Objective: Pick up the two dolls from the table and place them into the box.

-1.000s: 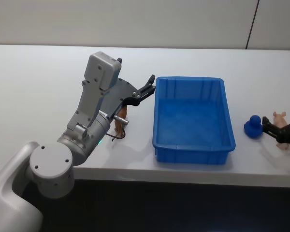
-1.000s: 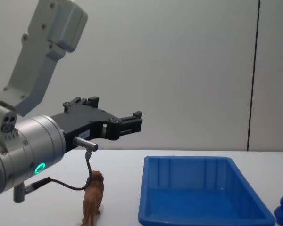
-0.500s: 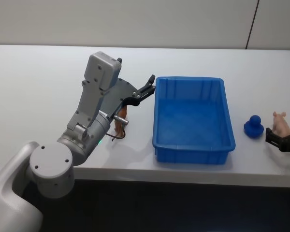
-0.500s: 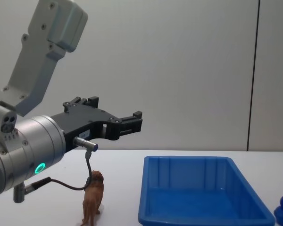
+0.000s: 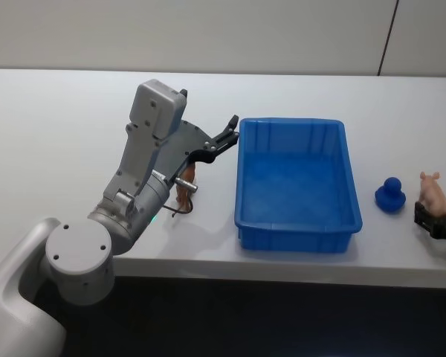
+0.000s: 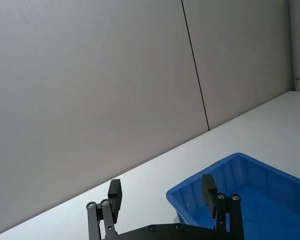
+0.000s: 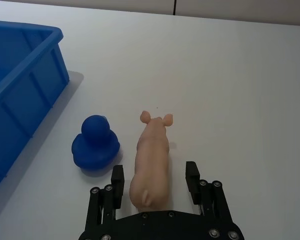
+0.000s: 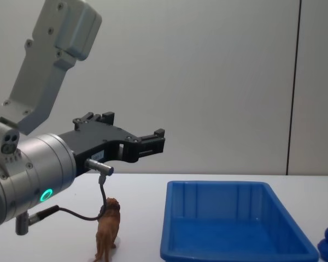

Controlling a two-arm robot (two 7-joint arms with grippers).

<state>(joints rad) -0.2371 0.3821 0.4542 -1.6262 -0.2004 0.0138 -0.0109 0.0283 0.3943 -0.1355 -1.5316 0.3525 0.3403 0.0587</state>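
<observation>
Fingers (image 7: pixel 191 175) flank pink pig (image 7: pixel 152 157), blue duck (image 7: pixel 96 143) alongside.

Nothing legible anywhere: no words, numbers, brand names or signs to read. Just a faint pale mark (image 8: pixel 101 148) on the black frame of the left gripper (image 8: pixel 157 141) in the chest view, too small to make out.
</observation>
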